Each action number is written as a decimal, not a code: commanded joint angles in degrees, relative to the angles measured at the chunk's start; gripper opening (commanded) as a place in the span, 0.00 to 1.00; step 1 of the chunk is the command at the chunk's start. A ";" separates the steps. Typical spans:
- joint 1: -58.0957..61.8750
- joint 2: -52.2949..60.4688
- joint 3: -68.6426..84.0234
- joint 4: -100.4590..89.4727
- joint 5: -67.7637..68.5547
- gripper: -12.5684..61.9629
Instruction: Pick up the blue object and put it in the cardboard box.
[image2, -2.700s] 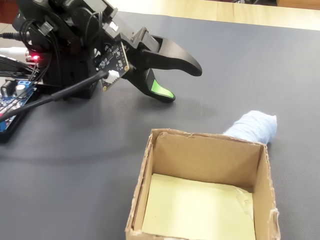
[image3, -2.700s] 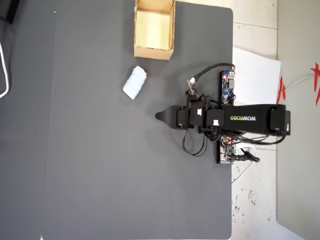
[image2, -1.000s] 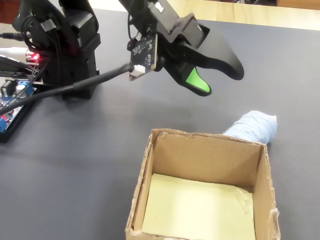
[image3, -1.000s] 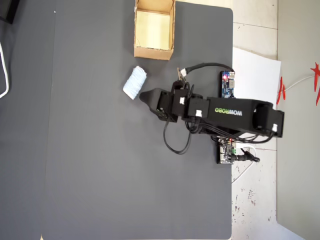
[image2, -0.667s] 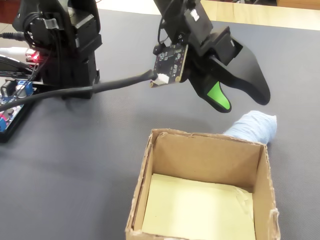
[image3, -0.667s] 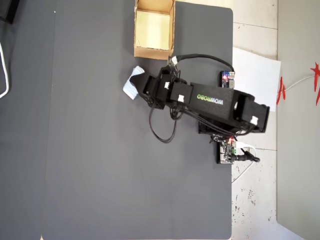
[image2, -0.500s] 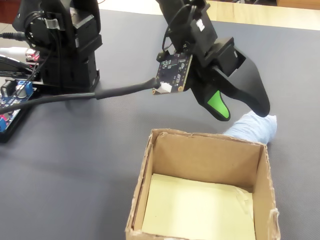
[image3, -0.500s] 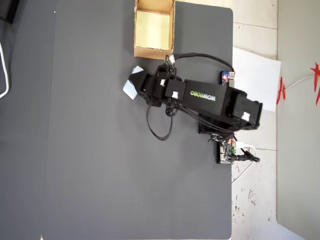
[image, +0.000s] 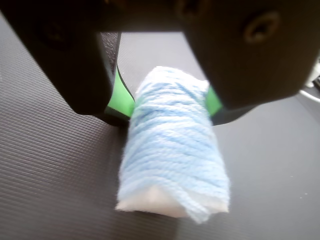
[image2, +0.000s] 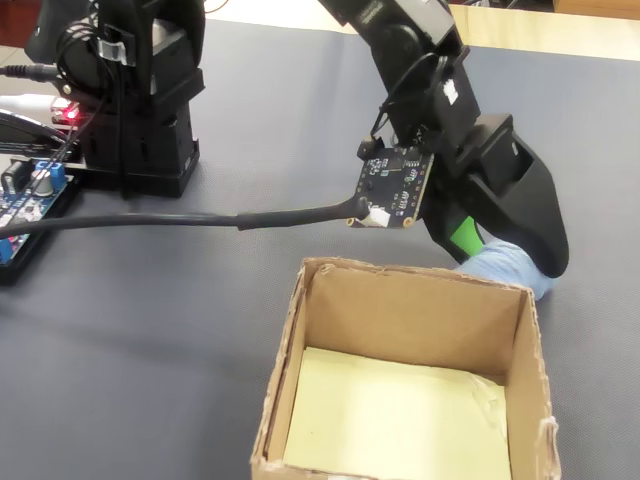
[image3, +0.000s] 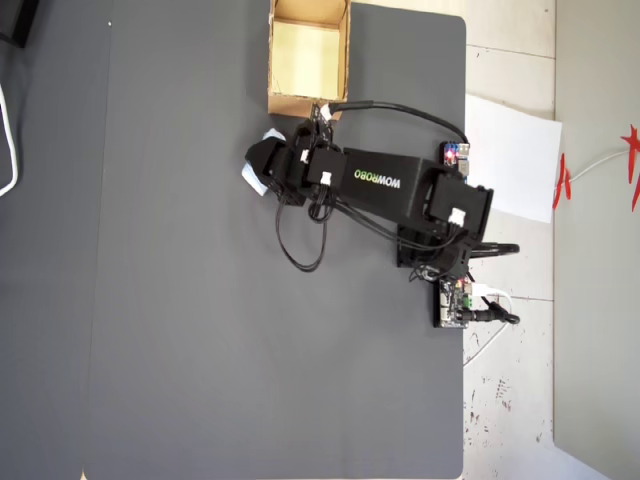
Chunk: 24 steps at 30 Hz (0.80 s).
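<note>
The blue object (image: 172, 145), a pale blue-white yarn-wrapped oblong lump, sits between my gripper's (image: 170, 105) two black jaws, and the green pads (image: 120, 97) press on both of its sides. My gripper is shut on it. In the fixed view the blue object (image2: 505, 265) shows just behind the far right corner of the cardboard box (image2: 410, 290), low over the dark mat, under my gripper (image2: 505, 252). Whether it touches the mat I cannot tell. Overhead, my gripper (image3: 262, 170) and the blue object (image3: 250, 180) are just below the cardboard box (image3: 300, 105), whose yellowish floor is bare.
The arm's base and a control board (image2: 140, 100) stand at the back left of the fixed view, with a thick black cable (image2: 200, 220) crossing the mat toward the wrist. A white paper sheet (image3: 510, 155) lies off the mat's right edge overhead.
</note>
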 joint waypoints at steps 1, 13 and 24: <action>0.09 -1.14 -0.97 -0.26 3.78 0.42; -0.44 6.68 7.21 -19.34 9.93 0.40; -1.58 20.57 8.35 -26.10 9.93 0.40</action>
